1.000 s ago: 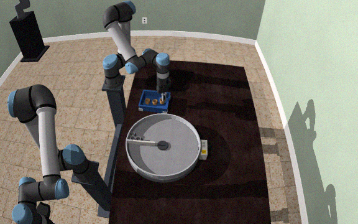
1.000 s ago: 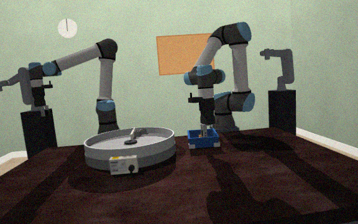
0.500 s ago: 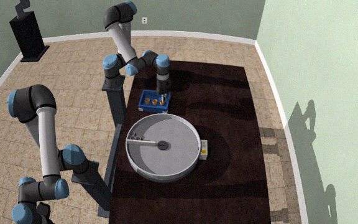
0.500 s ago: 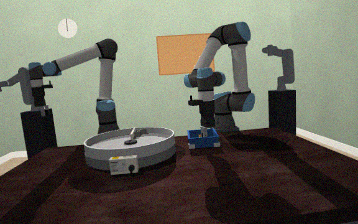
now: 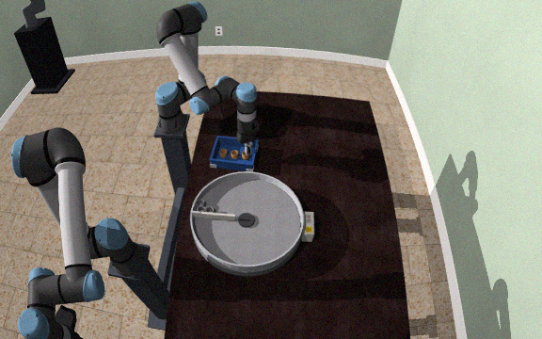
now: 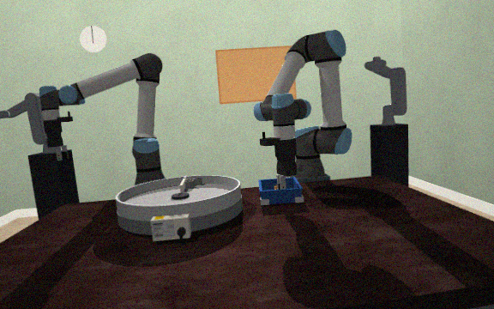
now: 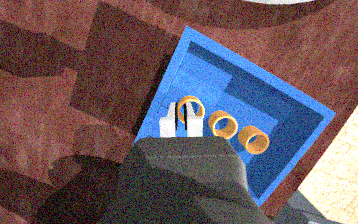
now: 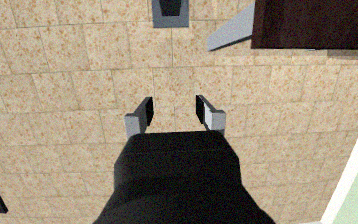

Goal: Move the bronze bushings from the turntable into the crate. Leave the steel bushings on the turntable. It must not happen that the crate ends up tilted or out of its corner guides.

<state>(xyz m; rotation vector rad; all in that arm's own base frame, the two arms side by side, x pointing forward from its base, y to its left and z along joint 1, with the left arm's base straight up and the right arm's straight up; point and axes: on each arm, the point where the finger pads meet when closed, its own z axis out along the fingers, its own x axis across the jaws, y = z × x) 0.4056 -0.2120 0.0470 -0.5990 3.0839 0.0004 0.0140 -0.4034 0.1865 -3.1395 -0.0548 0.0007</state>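
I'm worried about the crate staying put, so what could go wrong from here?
The left gripper is shut on a bronze bushing inside the blue crate, near one wall. Moving sideways, it might catch that wall and tip the crate or drag it from its corner guides. Swinging inward, it could knock the neighbouring bushing.

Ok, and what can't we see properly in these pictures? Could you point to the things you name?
- Writing on the white control box (image 5: 308, 227) (image 6: 171, 227): too small in the top and exterior views.
- Silvery round pieces (image 5: 205, 207) by the pale bar (image 5: 215, 216): too small to count, top view.
- Crate floor, exterior view: hidden by the blue crate's (image 5: 231, 166) (image 6: 281, 197) (image 7: 300, 92) front wall.
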